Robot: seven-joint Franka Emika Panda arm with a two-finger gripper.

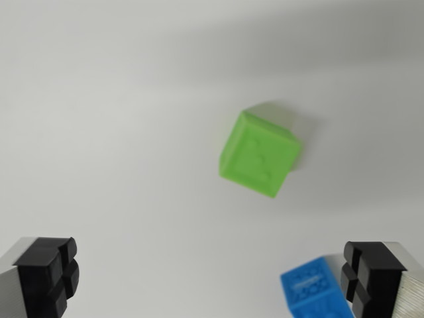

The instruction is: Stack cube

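2 cubes are seen on a plain pale desk [119,132] from the wrist view. A green cube [260,154] lies a little right of the middle of the picture, turned at an angle to the frame, with a raised or pressed pattern on its upper face that is too blurred to be read. A blue cube [315,291] sits at the lower edge, toward the wrist view's right, partly cut off by the frame and just beside the right-hand finger, though whether it is touched by that finger cannot be told. The 2 cubes are well apart, with bare desk between them, so no stacking has been done yet; it is judged that 1 must first be picked up and carried onto the other. Which is meant as the base cannot be told from the task sentence. The gripper [212,281] is spread wide, its 2 black fingertips [50,275] standing at opposite lower corners of the picture, and nothing is held between them; the blue cube is seen in the gap, near the right-hand finger. The wide spread is judged to be kept so that a cube can be straddled on the way down. The green cube lies ahead of the fingers, not between them, so the gripper would have to be brought over it and turned to match its slanted sides before any closing. The whole picture is slightly blurred.
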